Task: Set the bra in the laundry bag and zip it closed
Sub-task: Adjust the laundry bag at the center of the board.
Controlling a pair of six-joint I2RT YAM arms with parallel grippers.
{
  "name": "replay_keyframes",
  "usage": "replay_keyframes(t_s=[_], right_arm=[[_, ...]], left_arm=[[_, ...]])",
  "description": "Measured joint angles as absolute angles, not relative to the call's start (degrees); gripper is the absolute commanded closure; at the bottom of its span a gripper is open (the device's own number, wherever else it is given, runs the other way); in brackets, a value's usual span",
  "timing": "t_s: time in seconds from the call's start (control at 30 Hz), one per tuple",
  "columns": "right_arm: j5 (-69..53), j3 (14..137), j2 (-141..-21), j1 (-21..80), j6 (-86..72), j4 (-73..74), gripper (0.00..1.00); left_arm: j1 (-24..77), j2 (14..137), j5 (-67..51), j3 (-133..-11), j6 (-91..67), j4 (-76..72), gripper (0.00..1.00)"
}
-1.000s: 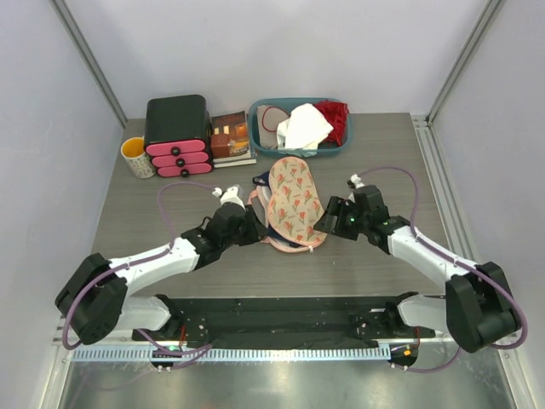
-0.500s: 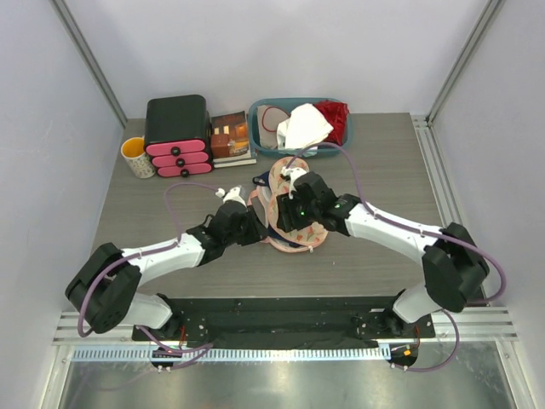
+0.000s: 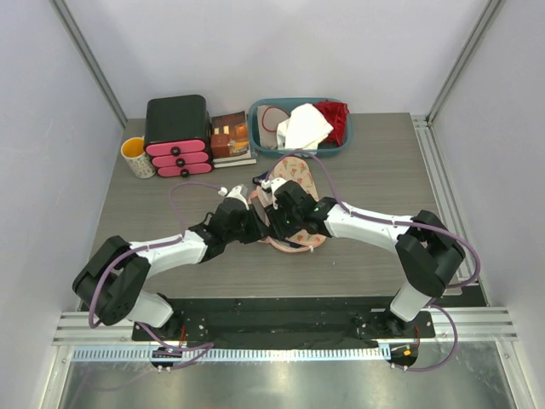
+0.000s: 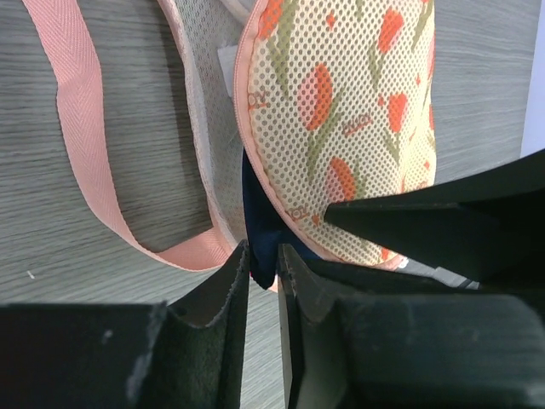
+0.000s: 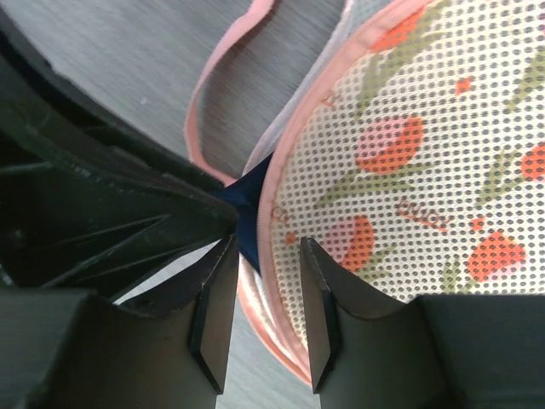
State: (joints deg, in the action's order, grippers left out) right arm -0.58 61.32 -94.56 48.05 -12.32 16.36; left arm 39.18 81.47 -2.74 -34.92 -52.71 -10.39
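Peeking from the laundry bag mid-frame, the bra is flanked by the nearly closed left tool; whether it is gripped cannot be told. The bag's rim is straddled by the half-open right tool.

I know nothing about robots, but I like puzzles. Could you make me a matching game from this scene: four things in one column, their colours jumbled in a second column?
Things:
1. bra
2. laundry bag
3. basket
4. mug

Colours:
a. teal
b. dark navy
c. cream mesh with red flowers and pink trim
d. pale outside, yellow inside

Pairs: 1-b, 2-c, 3-a, 4-d
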Motion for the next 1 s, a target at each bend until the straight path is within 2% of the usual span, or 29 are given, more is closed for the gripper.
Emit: replay_keyframes(t_s=[0.3,0.6,0.7,1.0], right_arm=[[3.14,61.49,-96.44,49.1,-10.44,16.34,0.64],[6.44,61.49,-99.77,50.87,-9.61,14.5,0.87],[7.62,61.49,-99.74,50.89,-9.96,14.0,0.99],[7.51,61.06,-94.7,50.89,-14.41,13.74,0.99]], left_arm=[[38.96,82.76,-4.19,-34.92,-52.8,-11.16,0.85],[38.81,82.78,-4.21,-34.92,-53.34,-11.35,0.88],[38.7,82.78,-4.19,-34.92,-53.36,-11.35,0.88],[38.59,83.35,-4.84,-34.92,-53.6,-12.29,0.96]])
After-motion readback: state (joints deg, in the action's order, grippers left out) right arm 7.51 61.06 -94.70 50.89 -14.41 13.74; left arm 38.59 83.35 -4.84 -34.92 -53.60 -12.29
